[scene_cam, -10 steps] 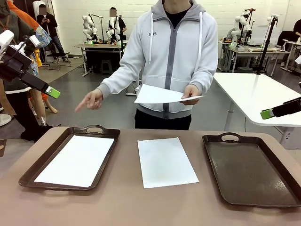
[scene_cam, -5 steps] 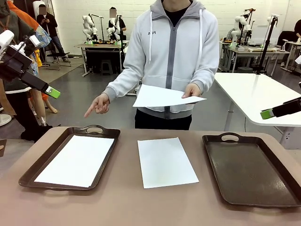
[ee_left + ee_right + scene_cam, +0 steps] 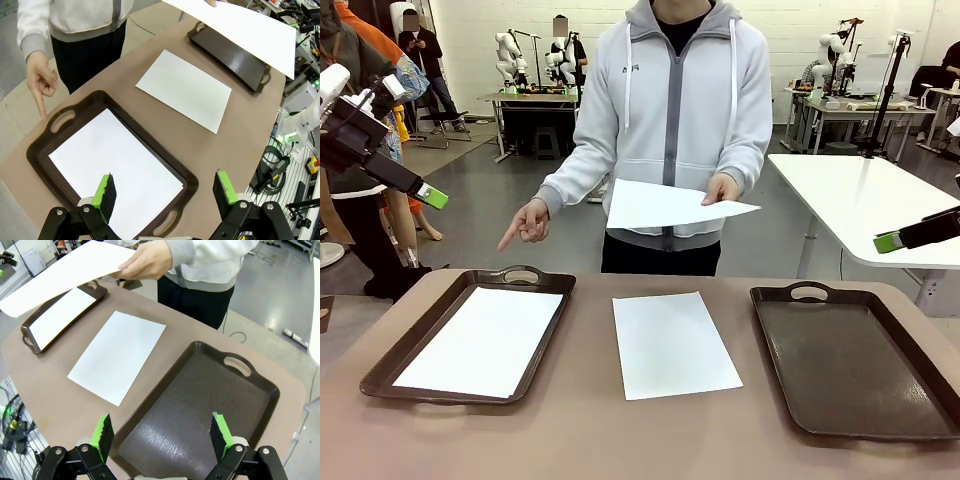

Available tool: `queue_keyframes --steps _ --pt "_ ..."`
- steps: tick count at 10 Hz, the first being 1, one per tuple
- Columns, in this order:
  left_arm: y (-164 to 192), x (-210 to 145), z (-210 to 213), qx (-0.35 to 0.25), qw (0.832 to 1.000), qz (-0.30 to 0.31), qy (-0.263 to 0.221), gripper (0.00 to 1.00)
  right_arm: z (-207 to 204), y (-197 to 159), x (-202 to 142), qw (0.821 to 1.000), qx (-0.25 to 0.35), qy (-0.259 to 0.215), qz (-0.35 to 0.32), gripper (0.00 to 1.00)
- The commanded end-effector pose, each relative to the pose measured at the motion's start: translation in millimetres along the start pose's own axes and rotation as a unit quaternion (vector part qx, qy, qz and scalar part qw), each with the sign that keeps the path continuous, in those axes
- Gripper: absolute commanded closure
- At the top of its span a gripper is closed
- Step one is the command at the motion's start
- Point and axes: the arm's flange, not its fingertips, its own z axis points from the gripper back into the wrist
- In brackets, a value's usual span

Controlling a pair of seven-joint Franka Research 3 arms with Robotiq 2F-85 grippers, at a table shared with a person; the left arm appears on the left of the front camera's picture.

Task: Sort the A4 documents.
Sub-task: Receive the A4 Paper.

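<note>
At left of centre, the person's pointing hand (image 3: 527, 222) has been moved rightward, its finger turned downward; the held A4 sheet (image 3: 670, 204) has been tilted slightly.

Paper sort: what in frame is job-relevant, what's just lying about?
Job:
sheet in the left tray
loose sheet on the table
sheet the person holds
left tray
empty right tray

Lying about:
white side table
floor cable

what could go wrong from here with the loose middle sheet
The loose sheet lies flat on the bare table, so it may be hard to grip without creasing it.
The person's pointing hand hangs near the left tray; an arm moving there might meet it.
</note>
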Motion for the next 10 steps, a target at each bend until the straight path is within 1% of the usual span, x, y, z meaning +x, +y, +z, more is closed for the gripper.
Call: queue_keyframes --steps 1,4,5,6,7,8,10 --pt "-0.2 0.4 0.4 0.003 1.000 -0.004 0.000 0.00 -2.0 -0.4 -0.2 1.000 0.004 -0.001 -0.001 0.00" --pt "0.0 0.0 0.0 0.000 1.000 0.000 0.000 0.00 -2.0 -0.4 -0.2 1.000 0.004 -0.001 -0.001 0.00" --pt "11.4 4.3 -8.2 0.000 0.999 0.048 -0.014 0.00 -2.0 -0.4 -0.2 1.000 0.004 -0.001 -0.001 0.00" --pt "19.5 13.8 -17.5 0.016 0.996 0.092 -0.014 0.00 -2.0 -0.4 -0.2 1.000 0.004 -0.001 -0.001 0.00" --pt "26.8 27.6 -30.6 0.021 0.988 0.147 -0.030 0.00 -2.0 -0.4 -0.2 1.000 0.004 -0.001 -0.001 0.00" --pt "31.5 38.5 -47.2 0.025 0.981 0.191 -0.025 0.00 -2.0 -0.4 -0.2 1.000 0.004 -0.001 -0.001 0.00" --pt "42.7 54.2 -77.5 -0.011 0.959 0.281 -0.036 0.00 -2.0 -0.4 -0.2 1.000 0.004 -0.001 -0.001 0.00"
